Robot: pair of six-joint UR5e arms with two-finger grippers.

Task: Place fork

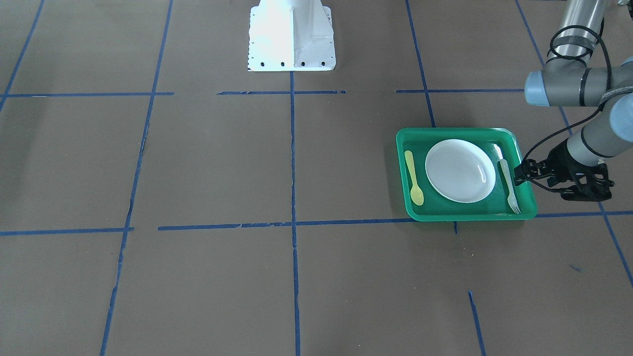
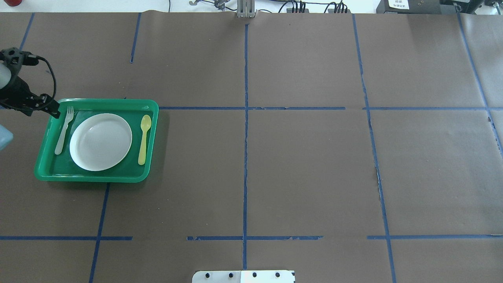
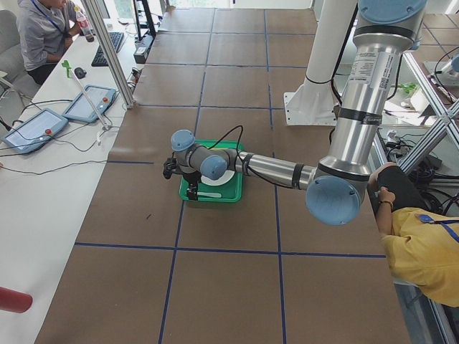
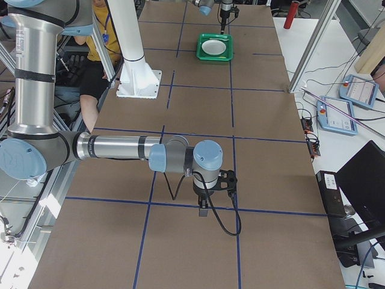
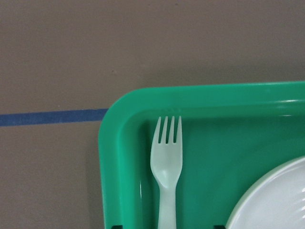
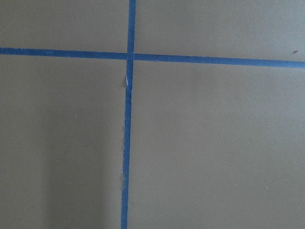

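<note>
Green plastic tray (image 2: 94, 101) holds the slim pale plastic fork (image 2: 64, 130) by the round white plate (image 2: 100, 141), so I should lift my spread, empty left gripper (image 2: 55, 113) straight up.

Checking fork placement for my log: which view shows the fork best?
Left wrist-mounted: the fork lies close and sharp in the green tray, handle end cut off. Overhead and front-facing show it whole but small; side views barely resolve it.

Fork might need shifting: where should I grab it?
Mid-handle, straight from above, jaws closing across its narrow width. The fork lies flat, hemmed between the green tray's wall and the white plate, so sideways approaches look blocked.
</note>
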